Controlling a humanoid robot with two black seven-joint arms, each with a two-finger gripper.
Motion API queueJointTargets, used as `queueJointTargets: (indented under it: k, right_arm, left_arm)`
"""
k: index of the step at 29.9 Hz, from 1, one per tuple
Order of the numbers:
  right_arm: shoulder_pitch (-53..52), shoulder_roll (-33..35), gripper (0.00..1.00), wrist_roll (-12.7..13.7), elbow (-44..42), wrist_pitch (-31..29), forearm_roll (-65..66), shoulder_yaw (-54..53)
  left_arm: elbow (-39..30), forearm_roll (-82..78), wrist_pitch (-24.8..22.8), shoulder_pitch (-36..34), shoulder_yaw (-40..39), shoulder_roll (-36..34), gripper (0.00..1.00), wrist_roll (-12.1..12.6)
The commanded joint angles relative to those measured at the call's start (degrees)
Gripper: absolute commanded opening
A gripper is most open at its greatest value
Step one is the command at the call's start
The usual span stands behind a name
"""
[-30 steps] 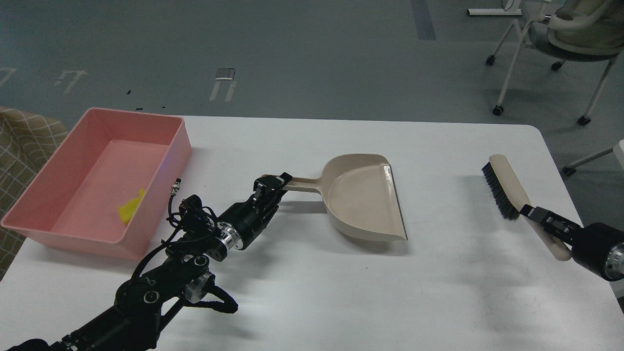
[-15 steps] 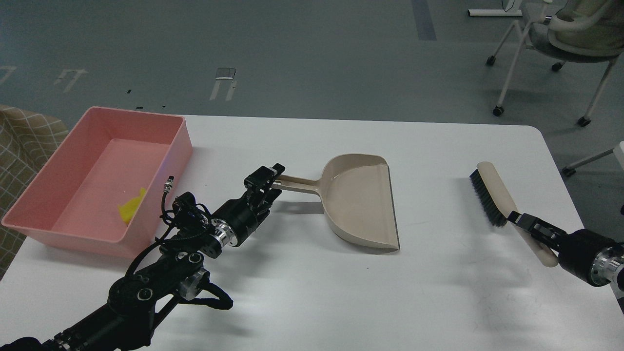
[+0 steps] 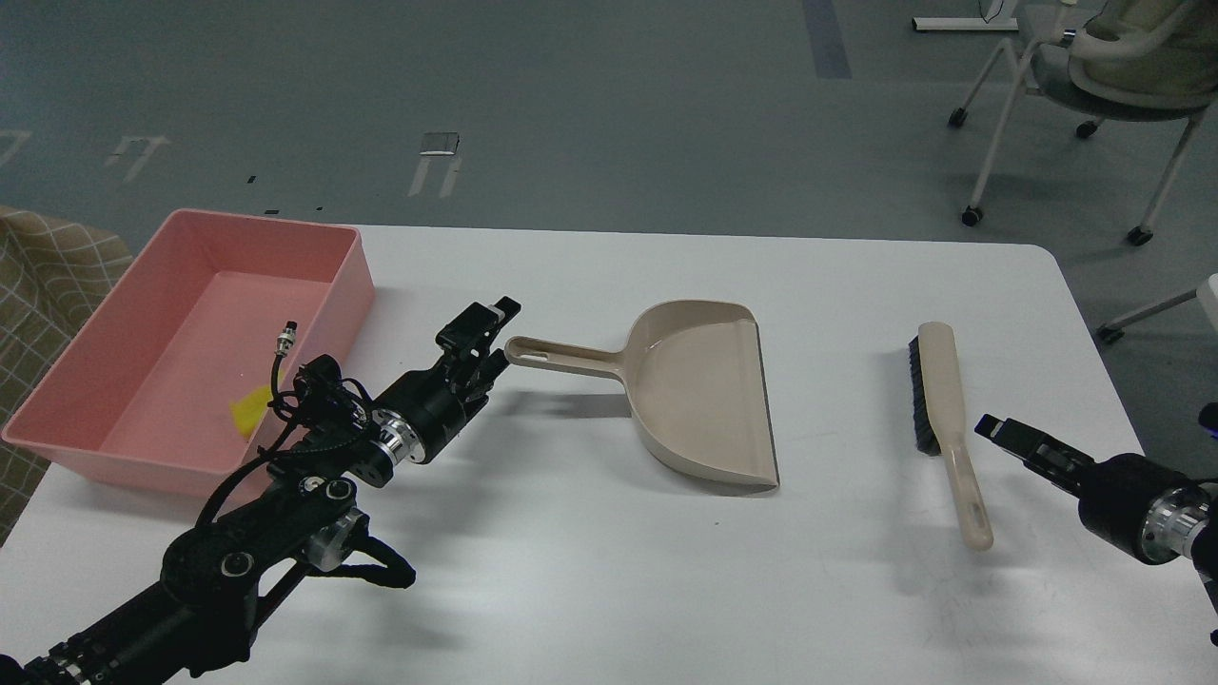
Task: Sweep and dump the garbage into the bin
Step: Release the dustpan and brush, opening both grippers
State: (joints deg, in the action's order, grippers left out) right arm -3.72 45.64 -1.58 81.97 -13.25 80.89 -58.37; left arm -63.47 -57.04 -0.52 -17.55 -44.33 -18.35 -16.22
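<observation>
A single head view is given, aimed forward and down from above the table's near edge. Most of the table is taken in, with floor seen beyond.

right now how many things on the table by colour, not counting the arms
pink: 1, the bin
beige: 2, the dustpan and the brush
yellow: 1, the garbage scrap inside the bin
total: 4
</observation>
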Motion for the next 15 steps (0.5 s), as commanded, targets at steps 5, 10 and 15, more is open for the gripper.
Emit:
queueJointTargets:
  k: [5,10,15]
  right_arm:
    - [-0.5,0.2,0.66,0.0,0.4,0.2,-0.4,-1.2]
    - [-0.5,0.2,0.77,0.0,0.9,0.2,-0.6,-7.5]
    - [-0.3,-3.5,1.0,0.1,2.0,0.2,-0.9,-18.5]
  left_arm:
    - [-1.4,2.6,0.1,-0.6,-0.1,-3.4,0.86,0.1]
    - [-2.9,5.7,0.1,-2.5,-0.1,-6.3,0.86,0.2]
    - [-3.1,9.7,-0.1,-5.0,-0.7,-10.1,0.86,-0.1]
